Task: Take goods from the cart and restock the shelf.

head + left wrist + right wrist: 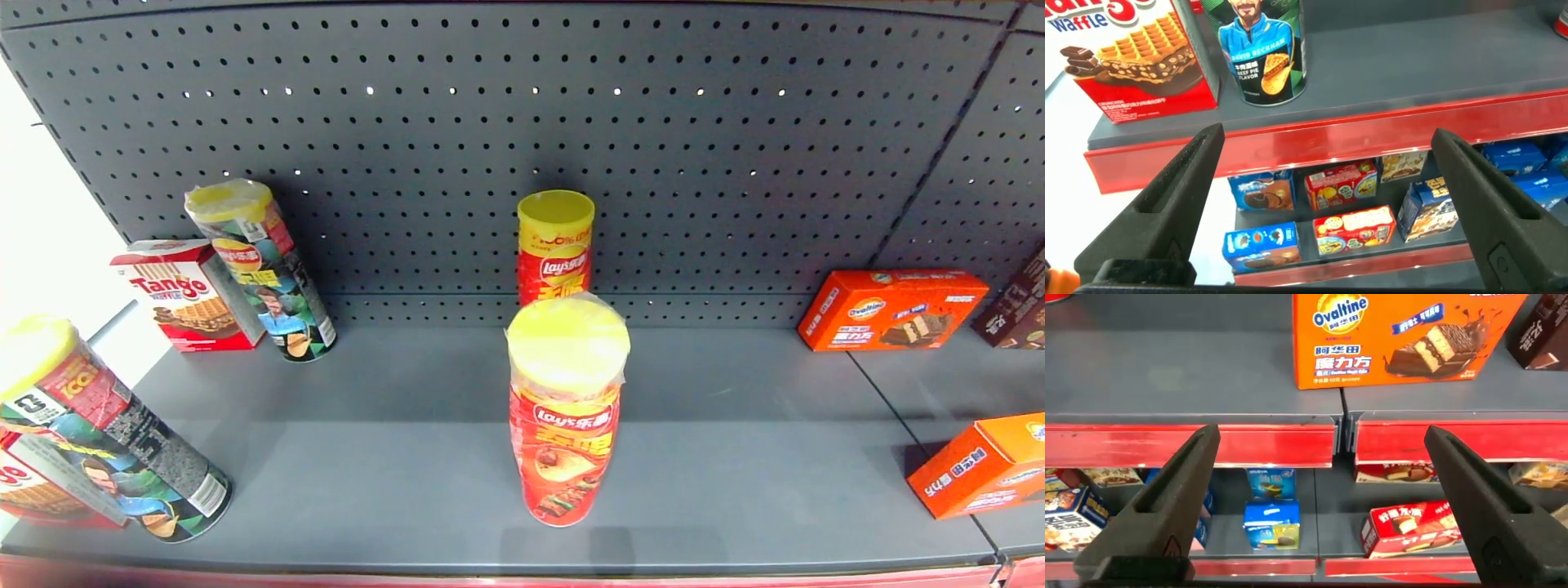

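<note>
head view is showing the grey shelf (408, 457) with a pegboard back wall (522, 122), and a red chip can (563, 416) is standing upright near the front edge at the middle. a second red can (555, 245) is standing right behind it against the back wall. to the left, a wafer box (184, 294) is sitting just beside a dark chip can (261, 269), and another dark can (106, 433) is standing at the front left corner. on the right, an orange box (890, 309) is lying at the back and a second orange box (980, 465) is lying nearer the front. the left hand (1327, 139) is hanging below the shelf's red edge with its fingers spread wide and nothing between them, facing the wafer box and dark can above and a lower shelf of blue cookie boxes (1259, 245). the right hand (1321, 434) is likewise gaping wide and holding nothing, hanging in front of the red edge under an orange box.
</note>
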Robot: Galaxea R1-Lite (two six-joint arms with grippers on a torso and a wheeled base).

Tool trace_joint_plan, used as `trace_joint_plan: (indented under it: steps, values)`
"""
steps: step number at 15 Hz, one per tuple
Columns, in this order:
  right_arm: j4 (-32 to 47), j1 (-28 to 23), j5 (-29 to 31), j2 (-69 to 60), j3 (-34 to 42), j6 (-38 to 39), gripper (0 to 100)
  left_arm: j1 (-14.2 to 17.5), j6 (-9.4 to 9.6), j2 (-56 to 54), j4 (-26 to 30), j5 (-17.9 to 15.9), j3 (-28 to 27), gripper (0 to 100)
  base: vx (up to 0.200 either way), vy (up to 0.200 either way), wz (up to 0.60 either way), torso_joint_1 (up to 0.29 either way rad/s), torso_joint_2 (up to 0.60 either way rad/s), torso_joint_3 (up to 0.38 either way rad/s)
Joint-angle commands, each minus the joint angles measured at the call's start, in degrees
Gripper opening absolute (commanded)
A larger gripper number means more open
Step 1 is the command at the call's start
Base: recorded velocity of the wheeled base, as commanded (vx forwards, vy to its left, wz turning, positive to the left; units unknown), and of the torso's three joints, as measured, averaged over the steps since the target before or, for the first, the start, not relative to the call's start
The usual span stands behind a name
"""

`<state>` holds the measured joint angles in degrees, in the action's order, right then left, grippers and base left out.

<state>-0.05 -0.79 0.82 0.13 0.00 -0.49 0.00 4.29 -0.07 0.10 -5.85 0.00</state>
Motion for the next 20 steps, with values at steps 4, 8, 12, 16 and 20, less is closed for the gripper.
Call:
trace_joint_plan:
  steps: [4, 8, 12, 16, 20]
  values:
    - [-0.04, 0.00, -0.03, 0.13, 0.00, -0.04, 100, 0.09, -0.60, 0.07, -0.01, -0.21, 0.00, 100, 0.000, 0.100, 0.00, 0.000, 0.00, 0.002]
    - [-0.04, -0.09, -0.03, 0.13, 0.00, -0.04, 100, 0.09, -0.60, 0.07, -0.01, -0.39, 0.00, 100, 0.000, 0.000, 0.00, 0.000, 0.00, 0.000]
    - [-0.04, -0.09, -0.11, 0.13, 0.00, -0.04, 100, 0.09, -0.69, 0.07, -0.01, -0.39, 0.00, 100, -0.100, 0.000, 0.00, 0.000, 0.00, 0.001]
    - [-0.04, 0.00, -0.03, 0.13, 0.00, -0.04, 100, 0.00, -0.95, 0.07, -0.01, -0.21, 0.00, 100, 0.000, 0.000, 0.00, 0.000, 0.00, 0.000]
    - [-0.04, 0.00, -0.03, 0.13, 0.00, -0.04, 100, 0.09, -1.04, 0.07, -0.01, -0.30, 0.00, 100, -0.100, 0.000, 0.00, -0.001, 0.00, 0.001]
